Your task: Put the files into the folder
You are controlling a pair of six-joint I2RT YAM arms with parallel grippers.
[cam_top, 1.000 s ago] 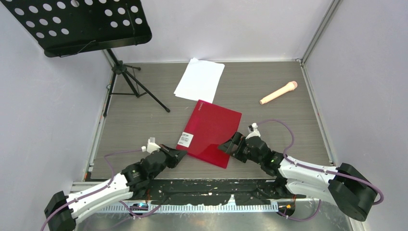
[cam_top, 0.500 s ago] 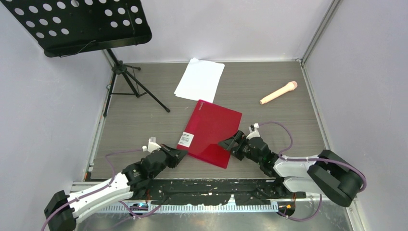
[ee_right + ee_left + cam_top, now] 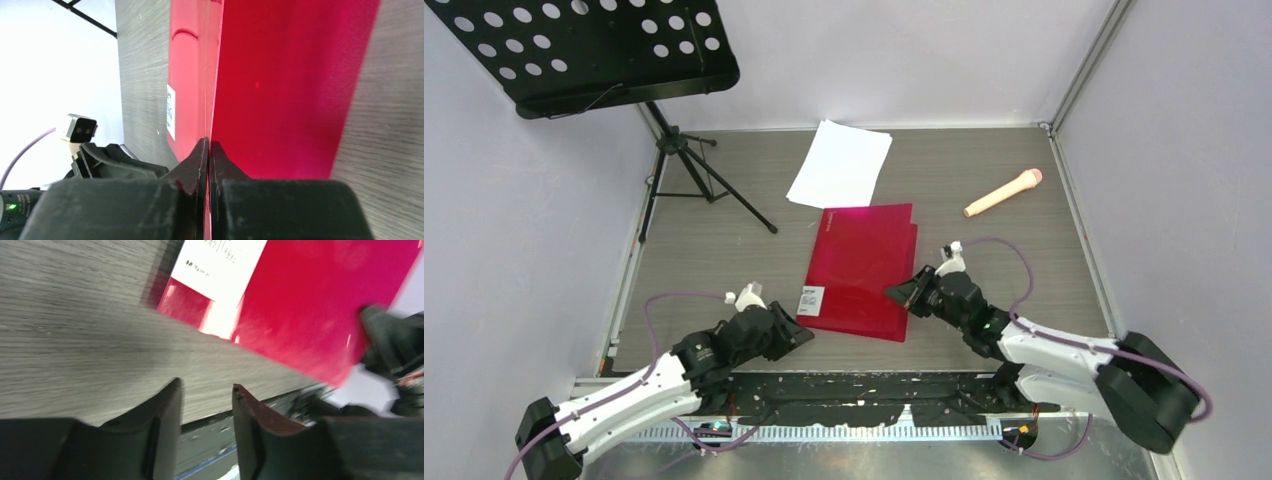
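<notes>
Bright and evenly lit from above in the top view, sharp throughout, with only faint shadows beside the stand (image 3: 686, 160) legs and along the folder (image 3: 861, 270) edge. Smeared by motion in the left wrist view, worst over the other gripper at the right edge, with white glare on the glossy red. Crisper in the right wrist view, yet blown out white at upper left and soft around the right pincer (image 3: 209, 145).
</notes>
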